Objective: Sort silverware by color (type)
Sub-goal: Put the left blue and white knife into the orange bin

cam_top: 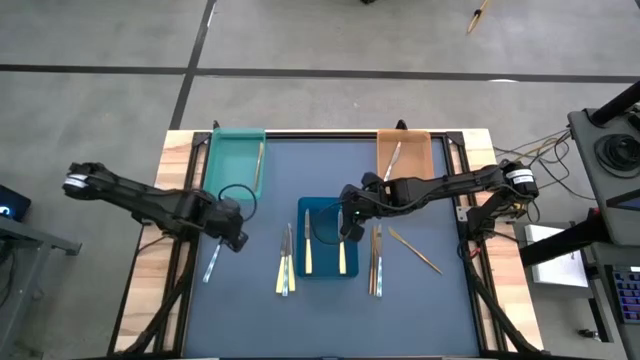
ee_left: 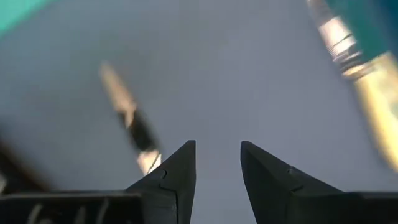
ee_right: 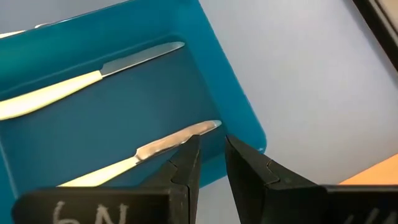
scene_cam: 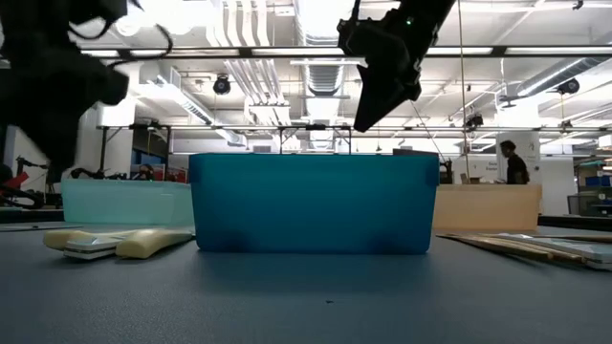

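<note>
Right hand (ee_right: pixel 210 158) part-open, empty, over blue tray (ee_right: pixel 245 118).

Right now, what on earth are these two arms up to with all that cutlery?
They are sorting silverware into coloured trays. The right gripper hovers over the blue tray, jaws slightly apart and empty, above two cream-handled knives lying inside. The left gripper hangs over the mat beside a pale-handled utensil, jaws apart and holding nothing. The teal tray and orange tray each hold a piece. More utensils lie on the mat.
</note>
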### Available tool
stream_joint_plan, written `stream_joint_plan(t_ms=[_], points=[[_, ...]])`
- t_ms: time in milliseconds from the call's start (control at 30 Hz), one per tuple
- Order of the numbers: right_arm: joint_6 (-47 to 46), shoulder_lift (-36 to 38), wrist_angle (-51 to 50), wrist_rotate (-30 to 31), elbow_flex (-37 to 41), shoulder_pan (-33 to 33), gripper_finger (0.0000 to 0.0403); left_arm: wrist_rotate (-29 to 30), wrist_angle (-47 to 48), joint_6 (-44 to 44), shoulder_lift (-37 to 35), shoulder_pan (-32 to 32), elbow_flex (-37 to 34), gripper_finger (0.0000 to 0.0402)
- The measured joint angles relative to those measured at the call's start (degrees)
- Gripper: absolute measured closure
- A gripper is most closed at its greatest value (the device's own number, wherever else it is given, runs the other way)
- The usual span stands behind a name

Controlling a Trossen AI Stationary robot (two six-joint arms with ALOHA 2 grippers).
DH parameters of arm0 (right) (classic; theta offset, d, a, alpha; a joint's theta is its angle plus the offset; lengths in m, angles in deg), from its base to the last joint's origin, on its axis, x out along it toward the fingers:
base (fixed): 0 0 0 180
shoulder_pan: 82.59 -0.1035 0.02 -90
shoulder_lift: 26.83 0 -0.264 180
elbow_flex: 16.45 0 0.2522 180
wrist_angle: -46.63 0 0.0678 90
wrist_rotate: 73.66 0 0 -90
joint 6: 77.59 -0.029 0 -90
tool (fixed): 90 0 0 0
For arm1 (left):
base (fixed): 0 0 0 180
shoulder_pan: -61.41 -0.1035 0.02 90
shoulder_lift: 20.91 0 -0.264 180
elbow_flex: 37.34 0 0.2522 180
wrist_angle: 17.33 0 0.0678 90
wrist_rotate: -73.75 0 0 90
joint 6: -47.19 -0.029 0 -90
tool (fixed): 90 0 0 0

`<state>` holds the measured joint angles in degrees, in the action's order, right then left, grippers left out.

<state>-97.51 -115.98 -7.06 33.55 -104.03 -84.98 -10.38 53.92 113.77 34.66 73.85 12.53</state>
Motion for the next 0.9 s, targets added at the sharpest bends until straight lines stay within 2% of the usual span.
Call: stream_joint_plan(t_ms=[133,467,900], points=[[0.39,0.00,-0.01,2.71,0.00,0.02,0.0339,-2.32,2.83,1.09,4.42,-0.01,-0.05,0.0302],[0.41,0.00,0.34,3.85,0.00,0.02,0.0339,-4.33,3.53,0.19,11.34,0.44,-0.10,0.0306],[0.54,0.00,1.85,3.87,0.11,0.02,0.0339,-4.26,3.01,1.08,17.18,3.20,-0.88,0.0267]])
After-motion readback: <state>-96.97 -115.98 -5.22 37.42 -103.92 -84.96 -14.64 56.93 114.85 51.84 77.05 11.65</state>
